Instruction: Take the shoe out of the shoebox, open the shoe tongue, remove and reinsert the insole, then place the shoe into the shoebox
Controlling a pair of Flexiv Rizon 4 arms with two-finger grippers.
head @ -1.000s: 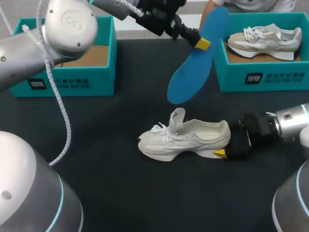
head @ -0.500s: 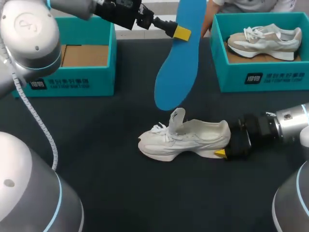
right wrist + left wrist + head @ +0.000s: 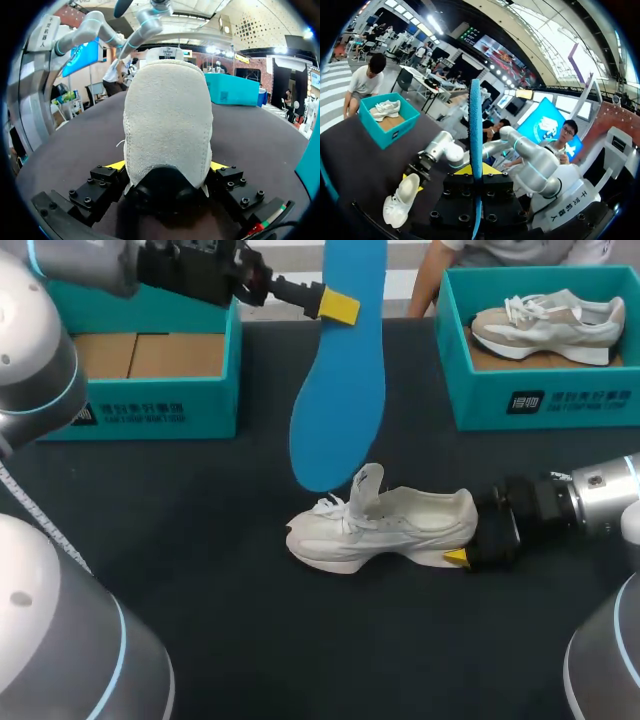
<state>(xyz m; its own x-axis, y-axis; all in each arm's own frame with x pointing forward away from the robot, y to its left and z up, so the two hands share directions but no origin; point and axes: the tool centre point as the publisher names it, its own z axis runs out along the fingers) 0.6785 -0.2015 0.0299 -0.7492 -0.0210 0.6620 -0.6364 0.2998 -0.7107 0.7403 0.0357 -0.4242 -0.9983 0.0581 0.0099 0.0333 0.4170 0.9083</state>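
Left gripper (image 3: 340, 308) is closed on the blue insole (image 3: 340, 390), which hangs upright w/ its lower end over the white shoe (image 3: 385, 530). Shoe stands on counter (image 3: 250, 640), heel clamped by right gripper (image 3: 468, 542). Shoebox (image 3: 150, 405) is well apart, at left.

The insole (image 3: 345, 390) is cut off at the head view's far edge.

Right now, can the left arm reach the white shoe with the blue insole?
Probably yes. The insole, held in the left fingers, hangs well above the shoe, with nothing between them; the right fingers only hold its heel.
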